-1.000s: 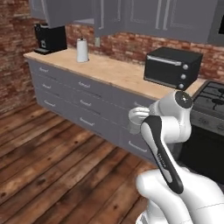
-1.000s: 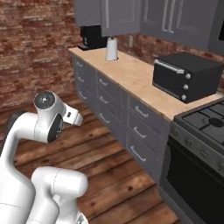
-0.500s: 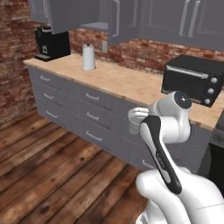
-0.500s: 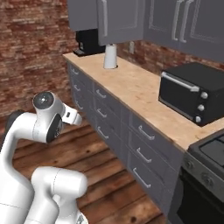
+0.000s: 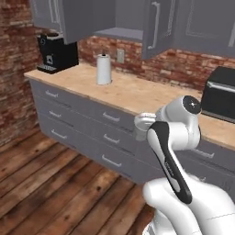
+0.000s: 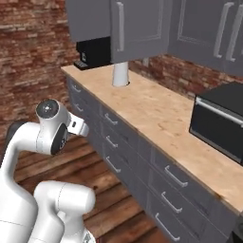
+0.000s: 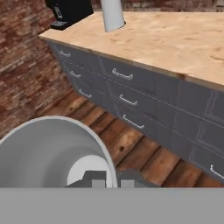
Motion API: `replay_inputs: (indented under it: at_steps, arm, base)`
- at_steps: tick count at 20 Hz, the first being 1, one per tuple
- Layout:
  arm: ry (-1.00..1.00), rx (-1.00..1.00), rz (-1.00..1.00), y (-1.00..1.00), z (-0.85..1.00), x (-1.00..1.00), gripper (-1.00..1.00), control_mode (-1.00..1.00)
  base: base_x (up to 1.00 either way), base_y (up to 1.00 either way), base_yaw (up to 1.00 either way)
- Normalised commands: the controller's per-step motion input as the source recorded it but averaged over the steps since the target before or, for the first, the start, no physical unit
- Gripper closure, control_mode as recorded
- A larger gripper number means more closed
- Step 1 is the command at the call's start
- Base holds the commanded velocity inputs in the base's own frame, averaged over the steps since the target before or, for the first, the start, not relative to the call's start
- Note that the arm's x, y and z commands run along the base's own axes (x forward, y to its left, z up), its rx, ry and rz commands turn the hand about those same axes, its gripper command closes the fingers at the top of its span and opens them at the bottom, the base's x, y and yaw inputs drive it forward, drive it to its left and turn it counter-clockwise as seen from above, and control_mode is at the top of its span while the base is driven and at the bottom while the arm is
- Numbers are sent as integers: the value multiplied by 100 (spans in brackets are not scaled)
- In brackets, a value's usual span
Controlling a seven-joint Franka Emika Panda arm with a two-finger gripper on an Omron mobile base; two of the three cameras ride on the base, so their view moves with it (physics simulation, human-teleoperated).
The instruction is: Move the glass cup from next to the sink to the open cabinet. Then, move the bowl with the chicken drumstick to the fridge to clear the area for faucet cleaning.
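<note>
The claw (image 7: pixel 107 181) is pressed together on the rim of the glass cup (image 7: pixel 52 151): in the hand view its two dark tips sit at the bottom edge with the cup's thin wall pinched between them, one tip inside the cup's mouth and the other outside it. The cup lies directly against the claw, its wide pale opening bulging across the lower left of that view and facing the camera. In the left base view the glass cup (image 5: pixel 145 125) shows at the front end of the bent white arm, carried in mid-air just in front of the grey drawer fronts (image 5: pixel 108 128) and a little below the edge of the counter (image 5: pixel 133 94), touching neither. Beyond the cup, the hand view looks down on the wooden floor (image 7: pixel 131 144) and along the row of grey drawers with silver handles under the pale wood counter. Farther out on the counter stands a white paper towel roll (image 5: pixel 103 69), upright, and well past it, against the brick wall, a black coffee machine (image 5: pixel 56 52). Above the counter hang grey wall cabinets; one stands open (image 5: pixel 120 33), its door (image 5: pixel 85 18) swung out towards the room. At the other end of the counter, well apart from the roll, sits a black toaster oven (image 6: pixel 222 121).
</note>
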Motion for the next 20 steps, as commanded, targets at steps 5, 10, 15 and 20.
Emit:
replay_inputs:
  at_steps: [5, 10, 15, 20]
  arm:
    - [0, 0, 0, 0, 0, 0, 100, 100]
    - [0, 0, 0, 0, 0, 0, 100, 100]
    - [0, 0, 0, 0, 0, 0, 100, 100]
    - [0, 0, 0, 0, 0, 0, 100, 100]
  base:
    - [100, 53, -21]
    - [100, 50, -33]
    - [100, 48, -44]
    - [100, 52, -51]
